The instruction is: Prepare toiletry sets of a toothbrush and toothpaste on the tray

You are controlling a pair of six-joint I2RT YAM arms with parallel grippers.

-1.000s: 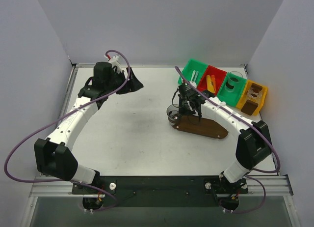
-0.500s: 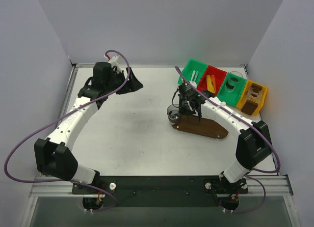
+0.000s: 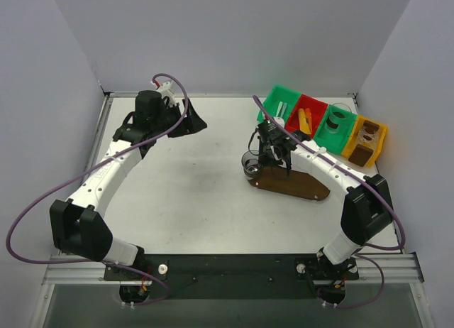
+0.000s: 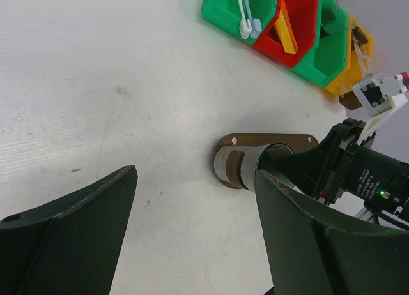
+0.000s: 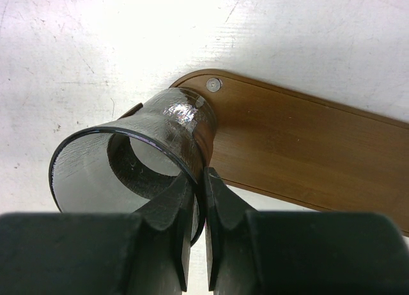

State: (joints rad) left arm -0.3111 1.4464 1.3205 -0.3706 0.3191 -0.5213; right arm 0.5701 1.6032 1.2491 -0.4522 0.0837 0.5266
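Observation:
My right gripper (image 5: 197, 199) is shut on the rim of a small clear cup (image 5: 137, 158), one finger inside and one outside. The cup is empty and sits at the left end of the dark brown wooden tray (image 5: 300, 142), partly over the tray's edge. In the top view the cup (image 3: 250, 163) and tray (image 3: 294, 183) lie right of centre, with the right gripper (image 3: 273, 154) above them. White toothbrushes (image 4: 243, 14) lie in the green bin and orange and yellow toothpaste tubes (image 4: 284, 30) in the red bin. My left gripper (image 3: 191, 122) is open and empty at the far left.
A row of bins stands at the back right: green (image 3: 278, 103), red (image 3: 303, 115), green with a clear cup (image 3: 335, 126), and yellow (image 3: 365, 140). Walls close the table on three sides.

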